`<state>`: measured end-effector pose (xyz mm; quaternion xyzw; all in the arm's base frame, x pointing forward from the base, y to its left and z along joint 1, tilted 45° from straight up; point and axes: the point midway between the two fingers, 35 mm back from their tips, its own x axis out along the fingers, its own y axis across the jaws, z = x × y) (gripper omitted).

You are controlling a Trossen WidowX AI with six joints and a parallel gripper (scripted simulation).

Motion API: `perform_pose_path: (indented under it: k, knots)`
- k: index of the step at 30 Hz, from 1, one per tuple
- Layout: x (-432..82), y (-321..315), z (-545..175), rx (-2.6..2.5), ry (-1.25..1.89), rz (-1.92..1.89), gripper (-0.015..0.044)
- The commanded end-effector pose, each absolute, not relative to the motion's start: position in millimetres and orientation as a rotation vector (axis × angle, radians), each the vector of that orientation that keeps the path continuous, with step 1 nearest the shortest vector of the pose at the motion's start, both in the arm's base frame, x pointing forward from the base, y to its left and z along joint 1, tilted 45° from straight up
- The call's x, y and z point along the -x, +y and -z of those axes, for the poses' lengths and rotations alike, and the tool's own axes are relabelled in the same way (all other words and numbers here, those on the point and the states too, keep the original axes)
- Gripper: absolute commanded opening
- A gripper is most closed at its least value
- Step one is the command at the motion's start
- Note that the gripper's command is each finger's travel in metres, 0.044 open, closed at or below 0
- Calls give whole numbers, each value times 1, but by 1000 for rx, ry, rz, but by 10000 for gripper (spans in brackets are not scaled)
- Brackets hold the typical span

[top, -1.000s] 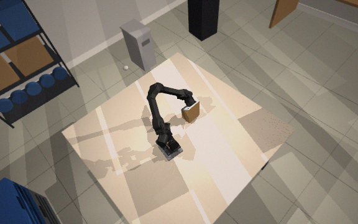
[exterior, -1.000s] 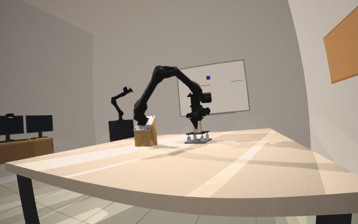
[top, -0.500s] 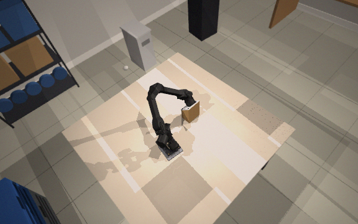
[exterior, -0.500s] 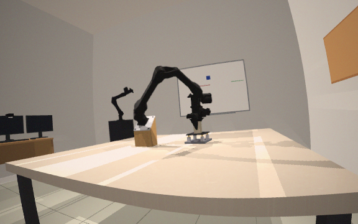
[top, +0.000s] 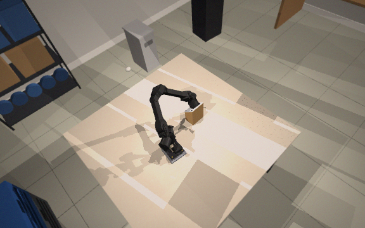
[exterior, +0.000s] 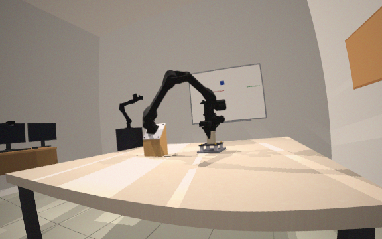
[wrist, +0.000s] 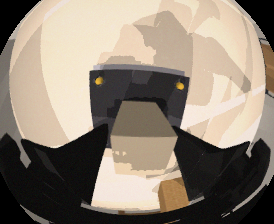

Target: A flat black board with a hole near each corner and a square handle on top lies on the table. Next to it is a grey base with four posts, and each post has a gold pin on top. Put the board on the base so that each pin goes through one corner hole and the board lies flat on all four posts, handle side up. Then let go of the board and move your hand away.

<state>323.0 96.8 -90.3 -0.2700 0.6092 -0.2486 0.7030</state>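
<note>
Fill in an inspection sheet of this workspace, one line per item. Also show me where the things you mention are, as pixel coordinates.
Surface: light wooden table [top: 217,149] [exterior: 260,189], streaked with shadows and bright bands.
Job's things: flat black board [top: 178,156] [wrist: 138,85] on the grey base [top: 172,162] [exterior: 211,151] [wrist: 138,67], two gold pins showing through it; square beige handle [exterior: 213,137] [wrist: 144,120] up.
Clutter: nothing seen.
Gripper [exterior: 211,135] [wrist: 140,129]: open, around the handle.
Cables: nothing seen.
Surroundings: whiteboard [exterior: 241,103], dark monitors [exterior: 6,133], blue-and-brown shelving [top: 40,32].
</note>
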Motion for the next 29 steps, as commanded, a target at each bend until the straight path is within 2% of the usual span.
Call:
perform_pose_path:
  k: [1,3,14,18,29]
  knots:
    - [-323,97,90,601,1355,553,394]
    - [-323,100,87,601,1355,553,440]
    - [-317,126,60,601,1357,552,440]
    - [-307,154,31,619,1360,550,440]
    - [-306,155,30,621,1360,550,440]
